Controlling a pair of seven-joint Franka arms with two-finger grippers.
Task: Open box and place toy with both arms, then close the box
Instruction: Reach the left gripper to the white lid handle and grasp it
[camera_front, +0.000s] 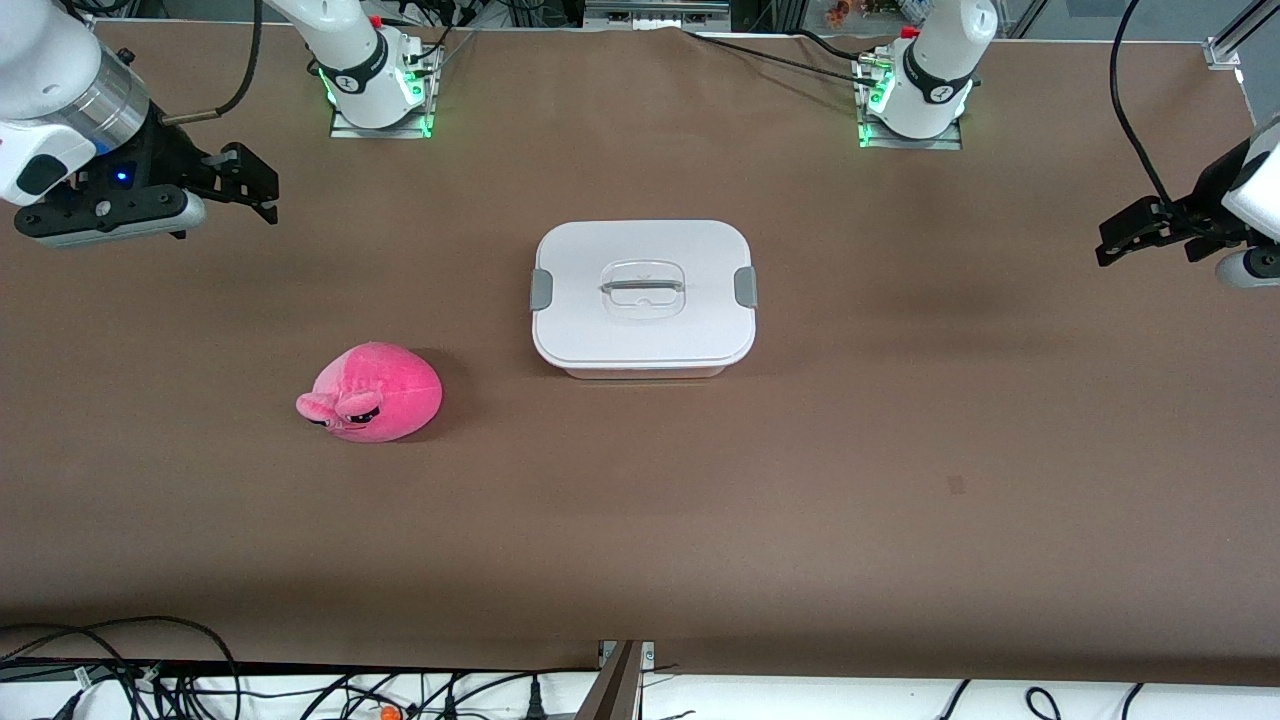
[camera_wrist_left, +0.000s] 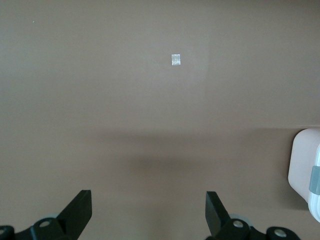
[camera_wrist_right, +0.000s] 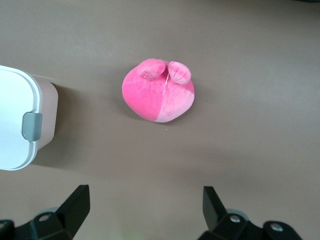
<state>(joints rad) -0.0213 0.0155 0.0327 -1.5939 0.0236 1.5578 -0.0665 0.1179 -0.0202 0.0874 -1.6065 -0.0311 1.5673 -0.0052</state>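
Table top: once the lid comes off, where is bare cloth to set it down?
Bare cloth lies between the box and the left pincer, and along the camera-side edge below box and toy. Tightest is the gap between toy and box. Right pincer hangs open near its table end.

Toy (camera_front: 371, 393) nearer camera than box (camera_front: 643, 297)

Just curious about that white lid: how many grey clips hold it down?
2: one grey clip at the box's end toward the right arm, the other clip at the end toward the left arm. None seems hidden.
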